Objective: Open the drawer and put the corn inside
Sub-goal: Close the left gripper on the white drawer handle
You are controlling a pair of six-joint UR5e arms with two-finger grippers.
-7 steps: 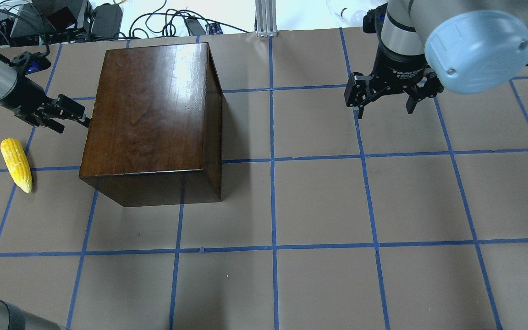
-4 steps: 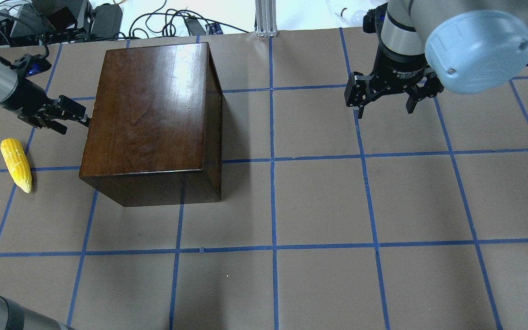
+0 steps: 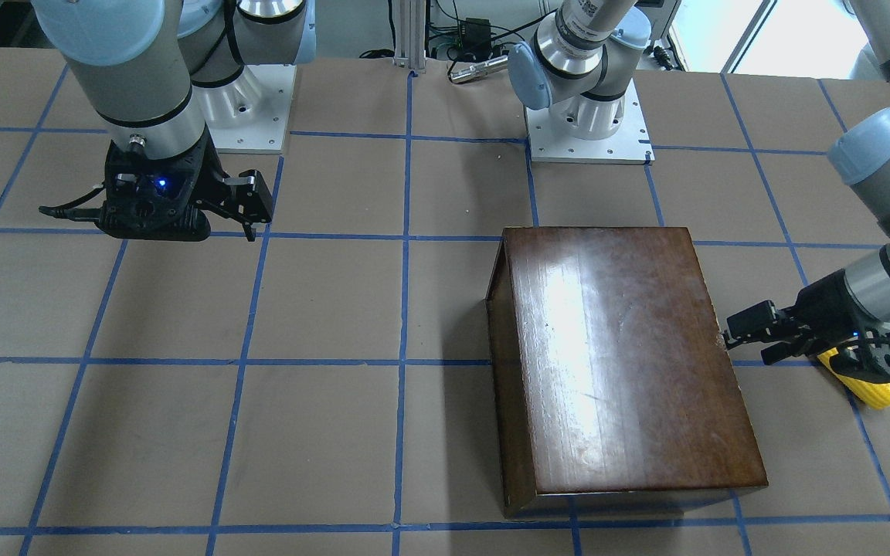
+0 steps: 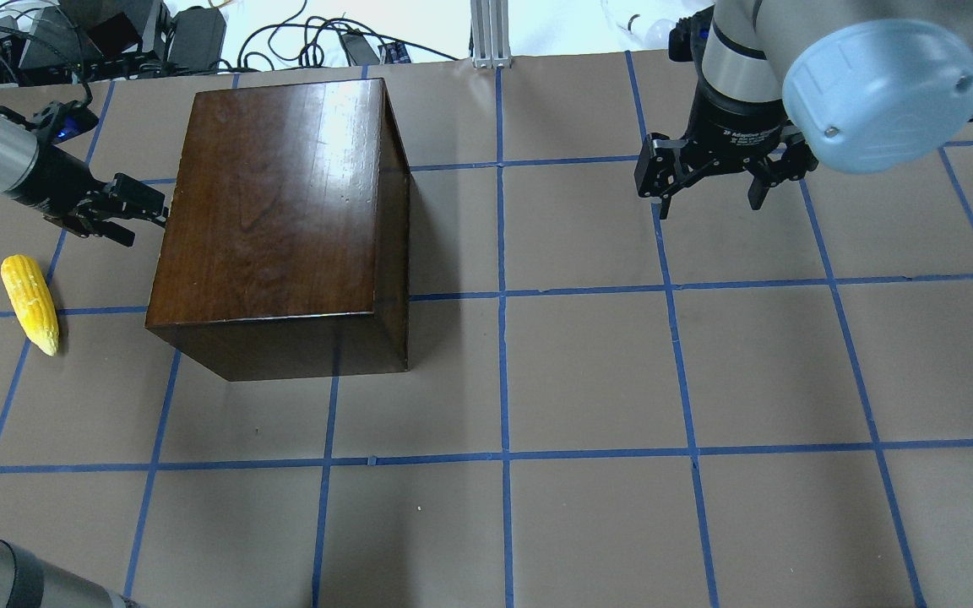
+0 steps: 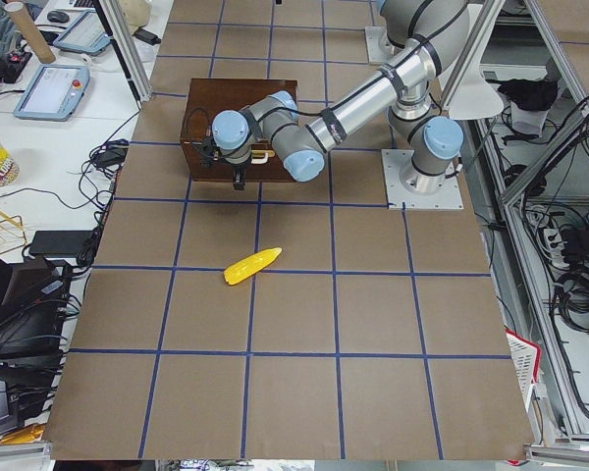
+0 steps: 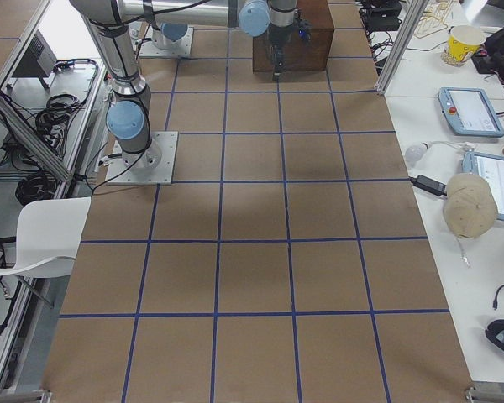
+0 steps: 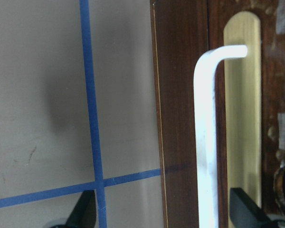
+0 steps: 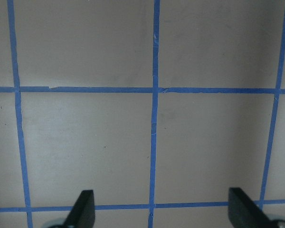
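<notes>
The dark-brown wooden box (image 4: 275,203) stands on the table's left half. Its drawer is shut; the dark front panel (image 7: 180,118) shows in the left wrist view with a silver bar handle (image 7: 206,142) on a brass plate. My left gripper (image 4: 142,218) is open, close against that side of the box, with its fingers either side of the handle and not touching it. The yellow corn (image 4: 30,302) lies on the table left of the box, just behind the left gripper, and shows in the front view (image 3: 870,390). My right gripper (image 4: 710,198) is open and empty, hanging above the table's far right.
Brown table paper with a blue tape grid (image 4: 503,295) lies under everything. Cables and gear (image 4: 115,38) lie beyond the far edge. The robot bases (image 3: 588,131) sit at the near side. The right wrist view shows only bare grid.
My left gripper has shifted slightly toward the box's side. The box, the corn and the right arm have not moved.
</notes>
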